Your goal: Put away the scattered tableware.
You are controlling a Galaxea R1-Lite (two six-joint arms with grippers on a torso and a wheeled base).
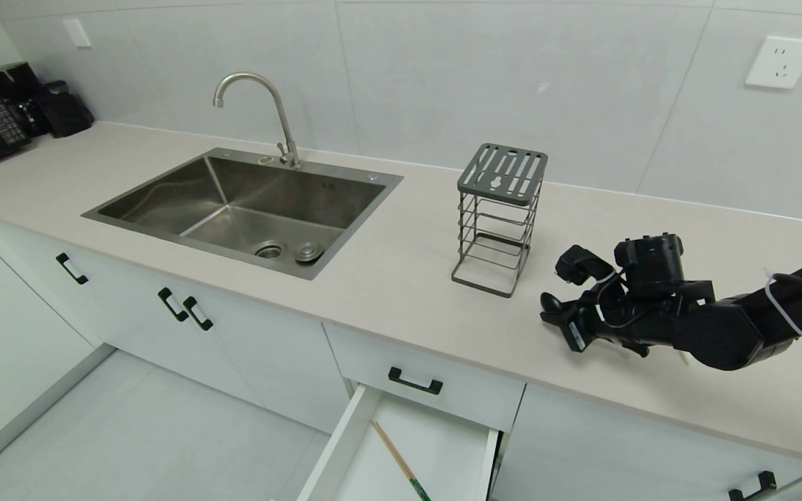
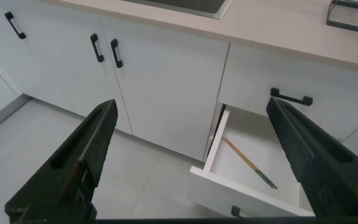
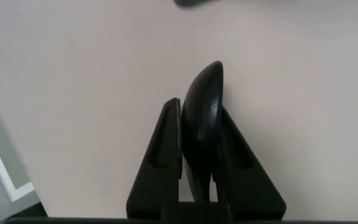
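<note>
Drawer, pulled open, holds a green-tipped wooden chopstick, and beside the rack the right gripper pinches a glossy black spoon above the counter; in the left wrist view the left gripper is spread wide, facing the drawer; in the right wrist view the fingers clamp the spoon's rounded dark end.

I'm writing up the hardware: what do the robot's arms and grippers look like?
The right arm is black and bulky, with white cable ties and a boxy black module at the wrist. The left gripper and right gripper have matte black, wedge-shaped fingers.
</note>
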